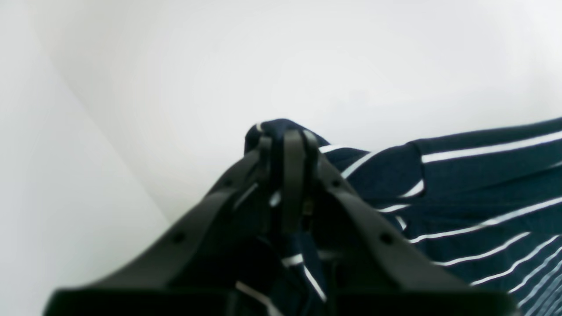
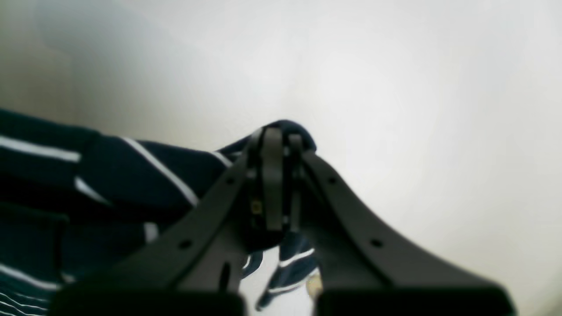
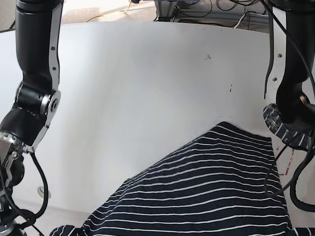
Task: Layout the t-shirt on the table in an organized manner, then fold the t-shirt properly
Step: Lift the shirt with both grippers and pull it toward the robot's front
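Observation:
The dark navy t-shirt [image 3: 211,187] with thin white stripes lies spread over the near right part of the white table [image 3: 147,88]. In the left wrist view my left gripper [image 1: 287,140] is shut on a bunched fold of the t-shirt [image 1: 474,197], which trails off to the right. My right gripper [image 2: 279,134] is likewise shut on a fold of the t-shirt [image 2: 131,171], with cloth stretching left and a bit hanging below the fingers. In the base view the left arm [image 3: 293,108] holds a striped corner up at the right edge. The right arm [image 3: 32,103] runs down the left edge, its gripper out of frame.
A small red mark [image 3: 287,169] shows on the table beside the t-shirt's right side. A round fitting [image 3: 40,189] sits near the front left edge. Cables and equipment [image 3: 197,10] lie beyond the table's far edge.

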